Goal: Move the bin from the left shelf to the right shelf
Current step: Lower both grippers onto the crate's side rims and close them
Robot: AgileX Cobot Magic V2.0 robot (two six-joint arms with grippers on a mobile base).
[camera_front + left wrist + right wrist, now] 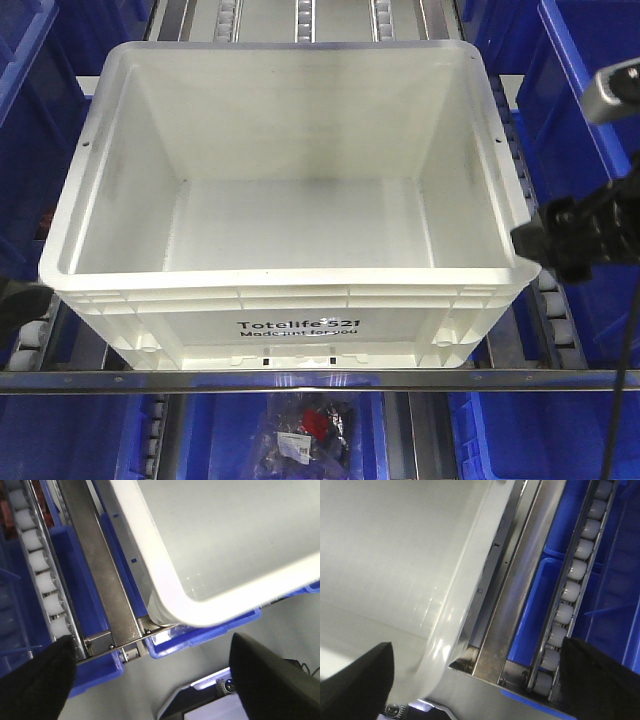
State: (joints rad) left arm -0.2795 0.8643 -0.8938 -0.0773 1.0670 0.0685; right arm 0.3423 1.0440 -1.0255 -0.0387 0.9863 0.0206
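Observation:
The white bin [300,200], empty and printed "Totelife 521", sits on the shelf's roller lanes in the middle of the front view. My right gripper [545,238] is at its front right corner. In the right wrist view that gripper [477,645] is open, with the bin's rounded rim corner [445,630] between its black fingers [360,680]. My left gripper [20,305] barely shows at the bin's front left corner. In the left wrist view it [150,640] is open, and the bin's rim corner [200,610] lies just beyond its fingers [270,675].
Blue plastic bins [590,180] flank the white bin on both sides and stand on the level below [60,440]. A metal front rail [320,380] crosses below the bin. White roller tracks [570,590] and steel lane guides [105,580] run beside it. A bag of parts [305,435] lies below.

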